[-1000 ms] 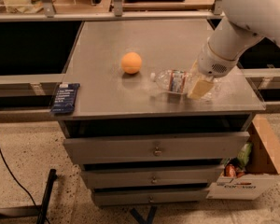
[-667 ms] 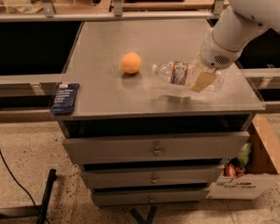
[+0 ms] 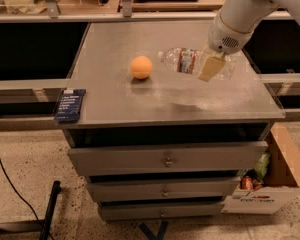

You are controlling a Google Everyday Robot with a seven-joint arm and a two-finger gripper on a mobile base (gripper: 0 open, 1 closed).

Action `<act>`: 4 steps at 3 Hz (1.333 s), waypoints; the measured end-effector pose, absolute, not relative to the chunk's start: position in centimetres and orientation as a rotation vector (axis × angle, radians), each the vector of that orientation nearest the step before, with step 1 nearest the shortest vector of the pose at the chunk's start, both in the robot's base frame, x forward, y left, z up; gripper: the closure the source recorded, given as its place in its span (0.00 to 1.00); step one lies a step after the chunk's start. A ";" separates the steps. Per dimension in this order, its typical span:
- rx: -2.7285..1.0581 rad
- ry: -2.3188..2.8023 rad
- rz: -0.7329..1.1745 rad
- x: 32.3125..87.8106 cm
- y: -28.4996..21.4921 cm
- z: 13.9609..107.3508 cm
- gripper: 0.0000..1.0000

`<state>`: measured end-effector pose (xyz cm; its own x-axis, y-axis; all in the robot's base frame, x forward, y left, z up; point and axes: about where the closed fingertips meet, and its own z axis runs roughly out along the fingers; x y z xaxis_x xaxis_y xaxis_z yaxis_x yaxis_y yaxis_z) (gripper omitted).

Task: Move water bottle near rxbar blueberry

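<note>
The water bottle point(image 3: 187, 61) is a clear ribbed bottle with a red, white and green label. It lies sideways in the air above the grey cabinet top point(image 3: 140, 99), cap pointing left. My gripper point(image 3: 211, 66) is shut on the bottle's right half, and the white arm reaches in from the upper right. The rxbar blueberry point(image 3: 70, 104) is a dark navy wrapper with white text. It lies at the cabinet top's front left corner, far left of the bottle.
An orange ball point(image 3: 141, 67) sits on the cabinet top just left of the bottle's cap. Drawers point(image 3: 167, 159) are below. A cardboard box point(image 3: 262, 184) with items stands on the floor at the right. Shelving runs behind.
The gripper has lifted the bottle off the cabinet top and carried it up and slightly back. The ball and the bar have not moved.
</note>
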<state>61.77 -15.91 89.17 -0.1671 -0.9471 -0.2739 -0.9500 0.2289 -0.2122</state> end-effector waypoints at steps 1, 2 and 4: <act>-1.762 2.139 0.036 63.4 -13.1 90.5 1.00; -1.774 2.113 0.033 64.3 -10.0 91.5 1.00; -1.814 2.070 0.069 65.6 -4.4 92.8 1.00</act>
